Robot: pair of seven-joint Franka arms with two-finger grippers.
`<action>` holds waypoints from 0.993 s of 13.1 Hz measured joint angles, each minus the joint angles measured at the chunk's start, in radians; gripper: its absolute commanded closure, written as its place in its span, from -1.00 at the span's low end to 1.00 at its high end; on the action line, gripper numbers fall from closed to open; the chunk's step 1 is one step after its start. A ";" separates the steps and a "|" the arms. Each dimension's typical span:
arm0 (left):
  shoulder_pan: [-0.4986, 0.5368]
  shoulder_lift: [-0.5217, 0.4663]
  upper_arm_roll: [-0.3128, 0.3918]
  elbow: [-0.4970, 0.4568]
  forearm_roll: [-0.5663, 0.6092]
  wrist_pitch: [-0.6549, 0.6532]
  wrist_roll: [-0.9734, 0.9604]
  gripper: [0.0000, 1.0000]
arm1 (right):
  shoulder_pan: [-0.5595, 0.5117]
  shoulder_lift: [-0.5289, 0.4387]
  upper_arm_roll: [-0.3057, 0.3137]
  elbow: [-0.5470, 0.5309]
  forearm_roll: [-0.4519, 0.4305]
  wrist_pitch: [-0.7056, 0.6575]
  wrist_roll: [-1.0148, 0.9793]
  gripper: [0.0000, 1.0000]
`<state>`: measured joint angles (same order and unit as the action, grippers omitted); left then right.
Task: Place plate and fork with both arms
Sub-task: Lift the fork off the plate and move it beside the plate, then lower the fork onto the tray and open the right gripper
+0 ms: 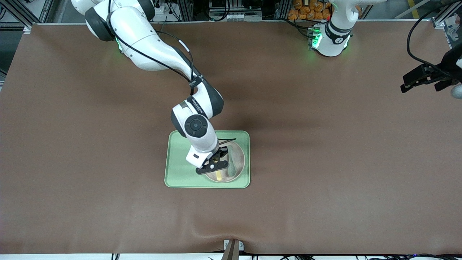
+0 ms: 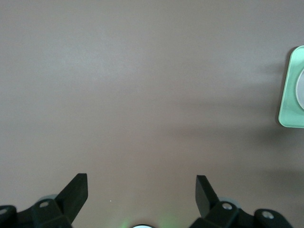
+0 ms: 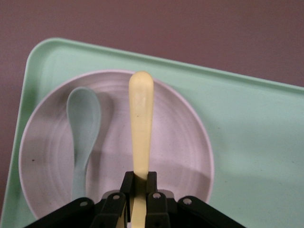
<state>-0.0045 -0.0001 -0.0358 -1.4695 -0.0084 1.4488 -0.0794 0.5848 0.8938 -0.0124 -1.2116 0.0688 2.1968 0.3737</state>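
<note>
The pale plate (image 1: 236,159) lies on the light-green tray (image 1: 178,173), at the tray's end toward the left arm. My right gripper (image 1: 216,163) is over the plate and shut on the pale-yellow fork (image 3: 141,118), whose handle end sticks out over the plate (image 3: 180,142); its tines are hidden between the fingers. The fork's handle tip shows below the gripper in the front view (image 1: 219,176). A grey-green spoon (image 3: 83,128) lies in the plate beside the fork. My left gripper (image 1: 420,80) waits open and empty above the bare table at the left arm's end, also seen in the left wrist view (image 2: 141,190).
The tray (image 3: 247,123) sits mid-table on the brown mat (image 1: 325,162). A corner of the tray (image 2: 290,90) shows in the left wrist view. A small bracket (image 1: 232,249) sits at the table's front edge.
</note>
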 measured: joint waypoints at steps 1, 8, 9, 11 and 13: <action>-0.004 -0.012 0.001 0.000 0.000 -0.003 0.000 -1.00 | -0.029 -0.014 -0.001 -0.002 0.015 -0.031 0.001 1.00; -0.007 -0.004 0.008 -0.005 0.000 -0.005 0.000 -1.00 | -0.133 -0.137 0.001 -0.225 0.073 0.021 -0.015 1.00; -0.007 -0.002 0.008 -0.005 0.000 -0.004 0.000 -1.00 | -0.137 -0.152 0.001 -0.280 0.073 0.070 -0.028 1.00; -0.008 -0.002 0.008 -0.005 0.000 -0.004 0.000 -1.00 | -0.143 -0.166 0.001 -0.366 0.073 0.156 -0.040 1.00; -0.008 -0.002 0.008 -0.005 0.000 -0.004 0.000 -1.00 | -0.144 -0.169 0.001 -0.411 0.073 0.214 -0.051 1.00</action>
<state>-0.0128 -0.0018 -0.0283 -1.4744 -0.0084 1.4444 -0.0793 0.4413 0.7248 -0.0117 -1.6225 0.1423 2.4110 0.3225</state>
